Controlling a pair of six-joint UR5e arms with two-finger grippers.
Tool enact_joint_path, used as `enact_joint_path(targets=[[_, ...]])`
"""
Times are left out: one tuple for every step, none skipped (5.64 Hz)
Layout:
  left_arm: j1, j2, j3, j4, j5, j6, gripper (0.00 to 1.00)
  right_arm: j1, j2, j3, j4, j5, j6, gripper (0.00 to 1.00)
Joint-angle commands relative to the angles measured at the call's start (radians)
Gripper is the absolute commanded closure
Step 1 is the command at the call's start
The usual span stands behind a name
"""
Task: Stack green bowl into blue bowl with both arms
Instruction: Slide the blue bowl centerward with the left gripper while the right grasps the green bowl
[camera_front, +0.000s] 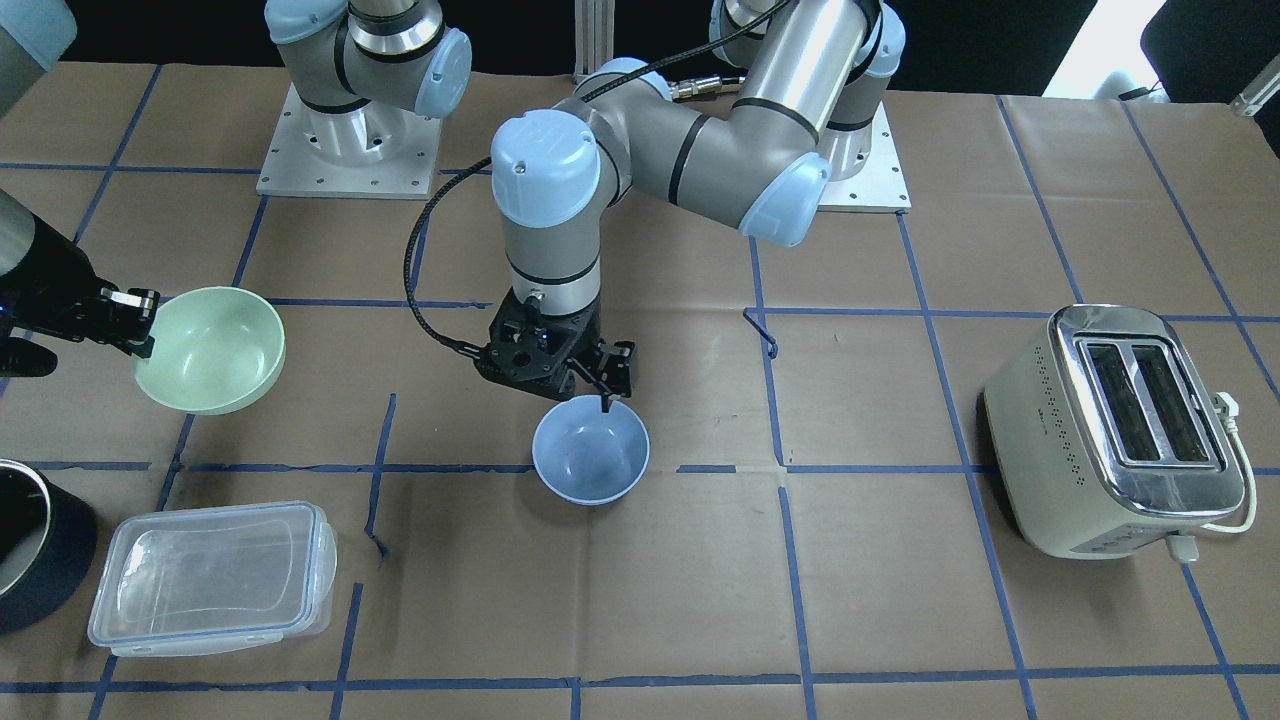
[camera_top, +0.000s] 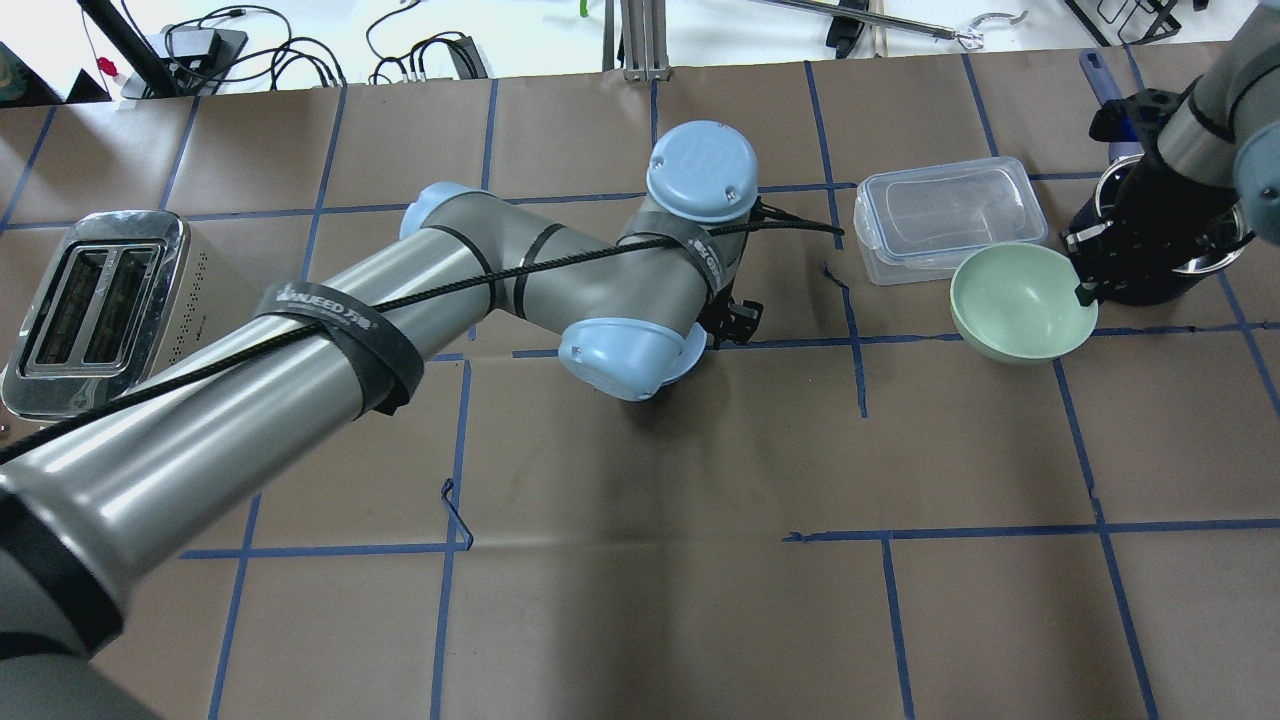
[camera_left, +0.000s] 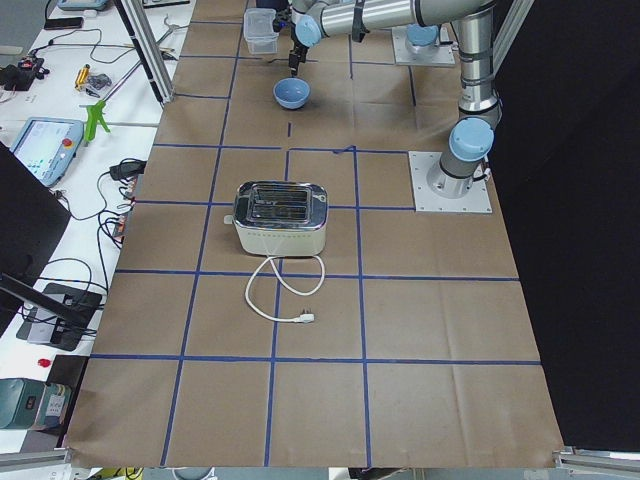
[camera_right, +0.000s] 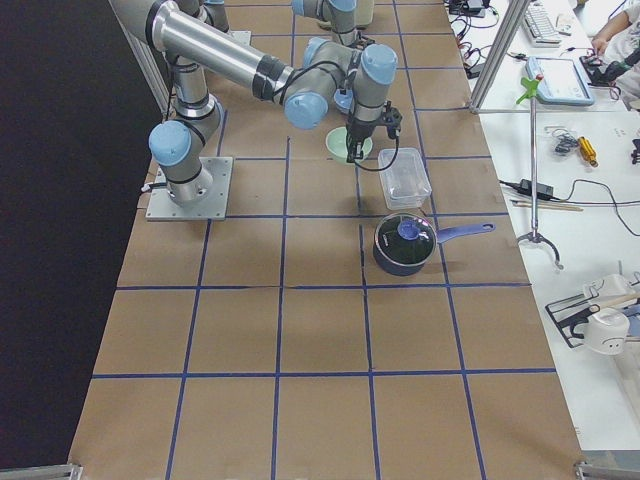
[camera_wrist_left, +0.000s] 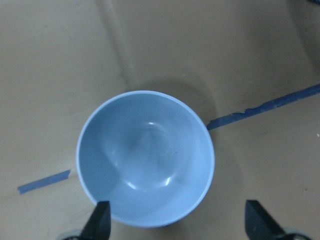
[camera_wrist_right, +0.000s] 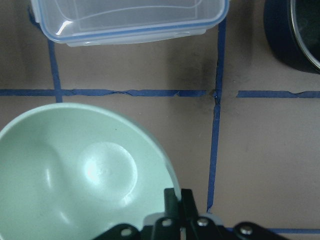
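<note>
The blue bowl (camera_front: 590, 452) stands upright on the brown paper at the table's middle, and also shows in the left wrist view (camera_wrist_left: 145, 157). My left gripper (camera_front: 598, 392) hangs open just above its rim. In its wrist view (camera_wrist_left: 180, 220) one fingertip (camera_wrist_left: 102, 220) is over the rim and the other is outside the bowl. In the overhead view the left arm hides the blue bowl. My right gripper (camera_front: 135, 322) is shut on the rim of the green bowl (camera_front: 212, 350), which it holds tilted. Both also show in the overhead view, gripper (camera_top: 1085, 285) and bowl (camera_top: 1020, 300).
A clear lidded container (camera_front: 210, 575) lies beside the green bowl, on the operators' side. A dark pot (camera_top: 1150, 240) stands in front of the right gripper. A cream toaster (camera_front: 1120, 430) with its cord sits on the robot's left side.
</note>
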Motion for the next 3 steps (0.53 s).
enact_joint_path(targets=[[0.119, 0.171, -0.022, -0.137, -0.059, 0.007, 0.01, 0.012, -0.002, -0.049, 0.053, 0.037, 0.013, 0.94], [0.214, 0.264, 0.008, -0.355, -0.047, 0.033, 0.01, 0.071, 0.005, -0.051, 0.034, 0.052, 0.120, 0.94], [0.316, 0.338, 0.007, -0.427, -0.051, 0.083, 0.01, 0.155, 0.021, -0.051, -0.031, 0.097, 0.247, 0.94]])
